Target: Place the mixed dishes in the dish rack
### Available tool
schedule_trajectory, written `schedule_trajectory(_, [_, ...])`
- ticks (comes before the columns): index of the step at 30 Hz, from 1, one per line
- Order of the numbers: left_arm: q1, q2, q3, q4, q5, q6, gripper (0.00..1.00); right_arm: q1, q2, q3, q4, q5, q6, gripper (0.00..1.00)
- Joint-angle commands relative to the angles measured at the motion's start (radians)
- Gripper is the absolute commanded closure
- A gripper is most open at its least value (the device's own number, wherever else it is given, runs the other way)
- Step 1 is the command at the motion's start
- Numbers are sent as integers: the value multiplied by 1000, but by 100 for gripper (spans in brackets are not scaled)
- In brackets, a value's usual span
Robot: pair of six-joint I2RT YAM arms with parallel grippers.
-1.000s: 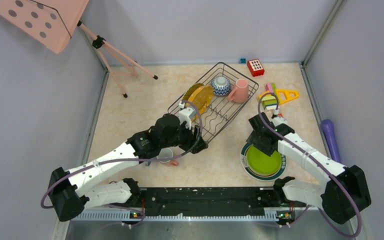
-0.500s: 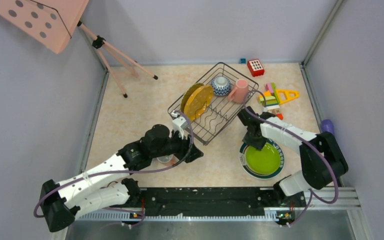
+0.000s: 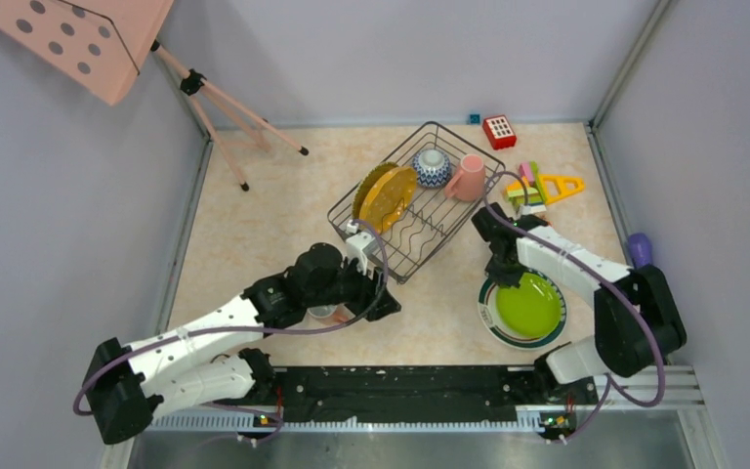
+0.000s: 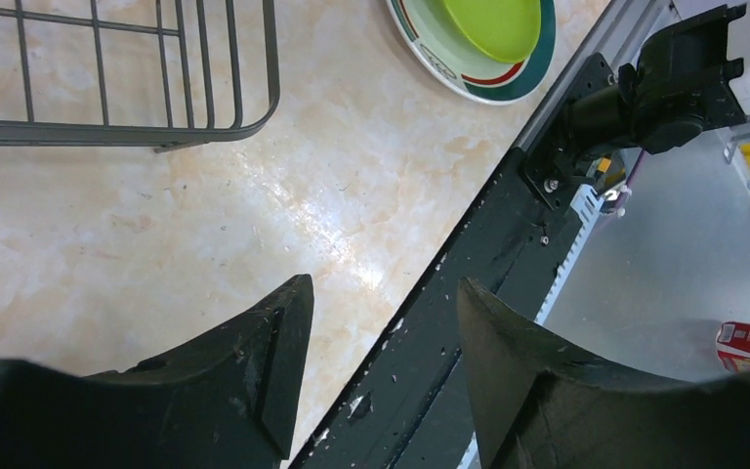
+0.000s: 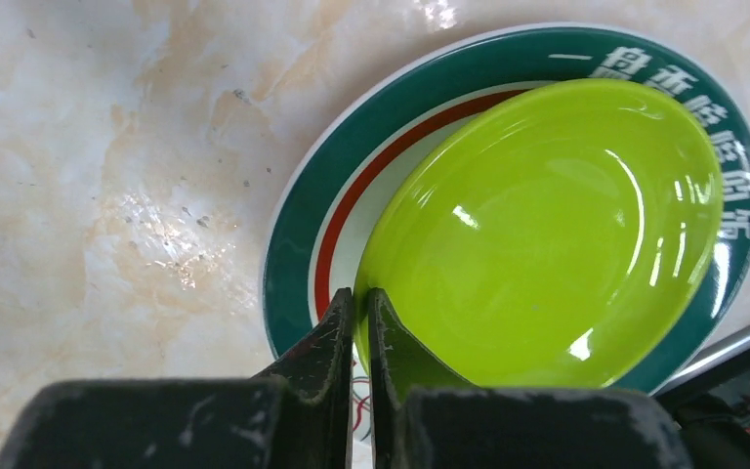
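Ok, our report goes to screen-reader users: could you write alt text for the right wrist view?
The right gripper is shut on the near rim of a lime plate, which lies in a larger white plate with a green rim. Both sit on a marbled beige table.

We see pale grey walls [image 3: 400,59] on three sides, plain and matte. Tabletop [image 3: 254,234] beige, marbled, glossy; in both wrist views we note white glare patches on it. Pink perforated panel [image 3: 88,34] tilted in far left corner, carried on tripod [image 3: 192,82]; its pink legs reach down to tabletop on black feet. Black rail [image 3: 400,386] along near edge, flecked white. Below it we see grey metal strip [image 3: 400,451]. Light even, shadows soft.
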Motion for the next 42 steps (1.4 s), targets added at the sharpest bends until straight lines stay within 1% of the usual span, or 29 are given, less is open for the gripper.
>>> schedule_trajectory(1, [-6, 42, 0, 113, 39, -18, 40, -33, -95, 73, -59, 25, -15, 100])
schedule_trajectory(5, [-35, 98, -1, 186, 12, -59, 40, -72, -141, 133, -85, 93, -46, 100])
schedule_trajectory(9, [-103, 177, 30, 273, -53, -96, 40, -144, -163, 180, -58, 138, -123, 100])
schedule_trajectory(12, [-141, 255, 49, 364, -98, -132, 39, -197, -149, 211, -37, 194, -160, 100])
schedule_trajectory(15, [-175, 374, 94, 440, -147, -153, 39, -239, -118, 241, -15, 223, -169, 100])
schedule_trajectory(18, [-200, 515, 171, 487, -210, -157, 39, -244, -82, 271, 30, 230, -143, 100])
schedule_trajectory(19, [-206, 570, 197, 500, -220, -157, 39, -245, -68, 274, 57, 223, -135, 100])
schedule_trajectory(21, [-214, 631, 232, 531, -237, -160, 39, -245, -28, 276, 112, 190, -130, 100])
schedule_trajectory(24, [-219, 685, 253, 583, -239, -166, 39, -245, 37, 267, 197, 120, -155, 100])
schedule_trajectory(26, [-220, 713, 272, 595, -242, -162, 39, -245, 50, 229, 279, 78, -178, 100])
schedule_trajectory(28, [-225, 742, 297, 586, -244, -172, 39, -245, 23, 162, 398, 49, -213, 100])
schedule_trajectory(32, [-255, 773, 309, 610, -320, -200, 39, -245, -74, -3, 672, -14, -283, 100])
schedule_trajectory(35, [-272, 780, 306, 627, -351, -208, 39, -245, -63, -15, 697, -39, -278, 96])
schedule_trajectory(37, [-273, 793, 314, 620, -360, -224, 39, -245, -29, 5, 672, -63, -282, 93])
schedule_trajectory(39, [-275, 810, 317, 633, -348, -242, 39, -245, 2, 27, 636, -79, -293, 84])
schedule_trajectory(40, [-275, 817, 317, 640, -343, -250, 39, -245, 12, 38, 619, -80, -301, 75])
schedule_trajectory(41, [-276, 826, 317, 644, -343, -256, 39, -245, 18, 46, 602, -82, -307, 58])
schedule_trajectory(42, [-278, 829, 315, 646, -349, -259, 39, -245, 18, 51, 593, -86, -312, 45])
